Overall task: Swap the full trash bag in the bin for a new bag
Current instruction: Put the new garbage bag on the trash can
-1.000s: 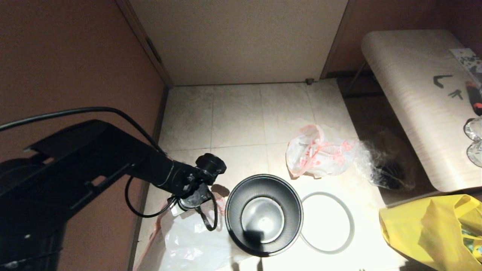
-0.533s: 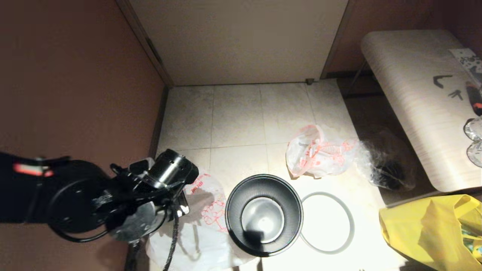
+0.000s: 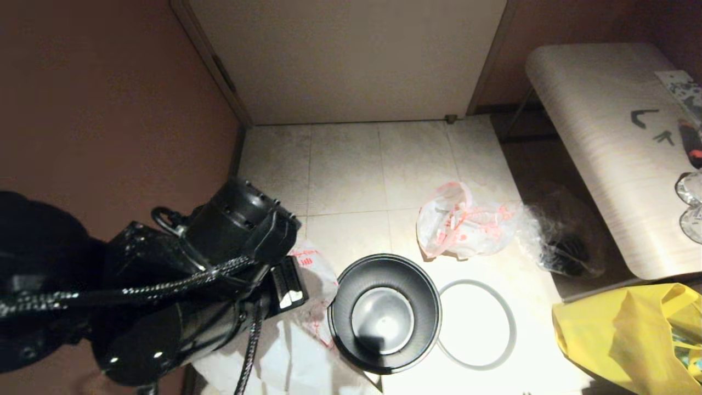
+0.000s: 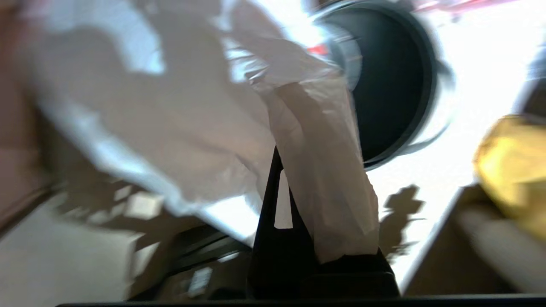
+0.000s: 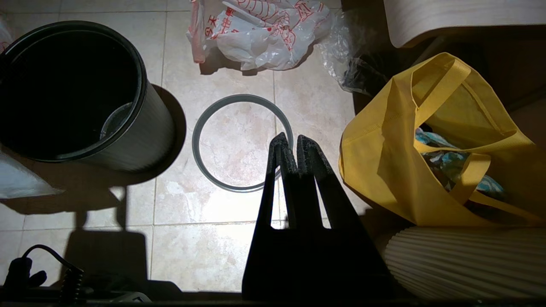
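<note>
The black bin (image 3: 422,285) stands open and unlined on the tiled floor, and its dark wall (image 5: 140,136) also shows in the right wrist view. Its grey hoop (image 3: 507,312) lies flat on the floor to its right. Behind them lies the full trash bag (image 3: 466,225), lumpy with red print. My left gripper (image 4: 294,170) is shut on the new bag (image 4: 170,119), which drapes over one finger and hides it; the bag (image 3: 307,351) hangs to the floor left of the bin. My right gripper (image 5: 292,143) is shut and holds nothing, above the hoop's (image 5: 200,157) edge.
A yellow bag (image 3: 625,334) sits at the right front, close to my right gripper. A clear crinkly bag (image 3: 559,247) lies beside the full one, under a pale table (image 3: 603,137). A reddish wall runs along the left behind my left arm (image 3: 241,230).
My left arm has risen and turned towards the head camera, lifting the new bag off the floor beside the bin. Bin, hoop and full bag have not moved.
</note>
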You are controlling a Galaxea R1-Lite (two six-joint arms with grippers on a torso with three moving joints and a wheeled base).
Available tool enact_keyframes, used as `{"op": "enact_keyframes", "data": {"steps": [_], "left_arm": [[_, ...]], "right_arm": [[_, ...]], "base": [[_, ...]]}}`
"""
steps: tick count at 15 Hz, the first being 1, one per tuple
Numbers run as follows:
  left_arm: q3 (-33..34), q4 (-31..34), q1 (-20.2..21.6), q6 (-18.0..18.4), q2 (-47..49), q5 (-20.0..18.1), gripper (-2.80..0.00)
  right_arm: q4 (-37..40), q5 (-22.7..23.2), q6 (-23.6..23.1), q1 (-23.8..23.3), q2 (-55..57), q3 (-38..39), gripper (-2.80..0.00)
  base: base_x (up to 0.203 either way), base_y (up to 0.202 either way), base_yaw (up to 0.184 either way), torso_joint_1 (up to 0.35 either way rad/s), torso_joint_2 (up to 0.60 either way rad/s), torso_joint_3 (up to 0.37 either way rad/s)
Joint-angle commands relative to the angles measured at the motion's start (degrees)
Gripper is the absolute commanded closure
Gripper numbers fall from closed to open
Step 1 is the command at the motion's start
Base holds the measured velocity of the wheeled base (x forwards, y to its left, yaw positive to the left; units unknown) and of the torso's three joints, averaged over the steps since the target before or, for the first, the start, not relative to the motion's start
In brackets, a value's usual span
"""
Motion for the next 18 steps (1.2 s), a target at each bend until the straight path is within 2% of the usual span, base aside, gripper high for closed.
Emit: {"op": "enact_keyframes", "data": {"steps": [1,6,10,14,18], "left_arm": [[-5.4,0.1,-1.6,-0.2,5.5,0.2,0.0],[-12.4,0.0,-2.2,-0.1,22.0,0.4,0.0],[-17.2,-0.5,1.6,0.2,31.7,0.0,0.0],[-23.2,-1.8,5.9,3.9,38.1,-1.5,0.0],[-33.2,-2.4,6.6,7.6,45.1,-2.0,0.0]], "right_arm": [[0.2,0.0,0.0,0.0,0.0,0.0,0.0],[0.2,0.0,0.0,0.0,0.0,0.0,0.0],[0.2,0.0,0.0,0.0,0.0,0.0,0.0],[0.2,0.0,0.0,0.0,0.0,0.0,0.0],[0.2,0.0,0.0,0.0,0.0,0.0,0.0]], "base": [[0.0,0.0,0.0,0.0,0.0,0.0],[0.0,0.0,0.0,0.0,0.0,0.0],[0.0,0.0,0.0,0.0,0.0,0.0],[0.0,0.0,0.0,0.0,0.0,0.0],[0.0,0.0,0.0,0.0,0.0,0.0]]}}
